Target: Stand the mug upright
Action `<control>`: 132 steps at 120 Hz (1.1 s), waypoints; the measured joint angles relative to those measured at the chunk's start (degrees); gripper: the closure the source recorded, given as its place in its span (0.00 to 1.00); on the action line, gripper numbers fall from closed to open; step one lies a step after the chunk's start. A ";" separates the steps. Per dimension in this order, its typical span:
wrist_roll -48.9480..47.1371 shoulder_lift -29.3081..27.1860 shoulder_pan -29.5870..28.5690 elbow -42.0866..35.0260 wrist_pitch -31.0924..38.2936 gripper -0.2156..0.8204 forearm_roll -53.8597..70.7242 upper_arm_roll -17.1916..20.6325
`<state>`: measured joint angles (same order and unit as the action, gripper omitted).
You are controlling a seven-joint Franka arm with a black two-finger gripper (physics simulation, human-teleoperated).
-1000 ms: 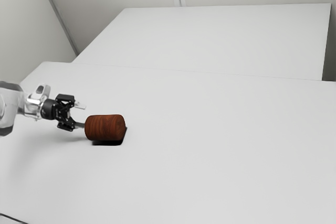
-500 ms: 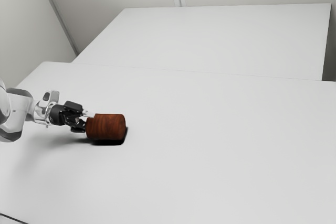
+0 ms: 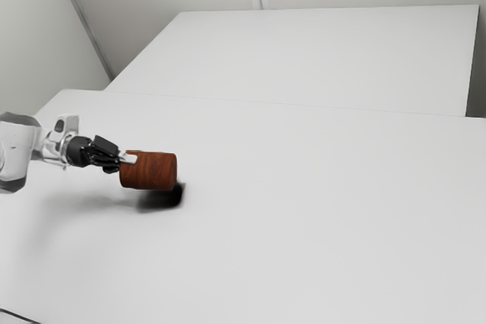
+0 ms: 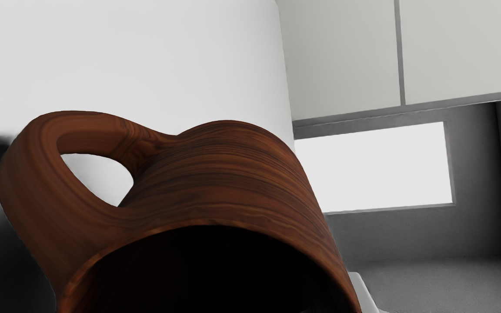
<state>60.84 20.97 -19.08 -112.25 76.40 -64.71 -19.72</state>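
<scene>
I've got the gripper (image 3: 127,158) clamped on the wooden mug (image 3: 157,172) near its rim, sideways (handle (image 4: 24,182) and all) above the white table (image 3: 304,225).

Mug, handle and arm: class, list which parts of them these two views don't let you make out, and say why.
- Inside of the mug: wrist view, lost in deep shadow.
- Lower part of its rim: wrist view, cut off by the bottom edge.
- Mug's base: wrist view, hidden by the body.
- Handle: exterior view, hidden by the body.
- Rest of the arm: exterior view, cut off by the left edge.
</scene>
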 joint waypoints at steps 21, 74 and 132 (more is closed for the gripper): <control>-2.63 -7.43 3.58 0.16 7.46 0.95 10.47 4.06; -22.84 -17.79 8.73 0.80 28.95 0.96 49.70 18.29; -42.36 -16.06 10.17 -7.86 43.87 0.96 62.10 22.27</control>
<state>18.48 4.91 -8.91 -120.12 120.27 -2.60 2.55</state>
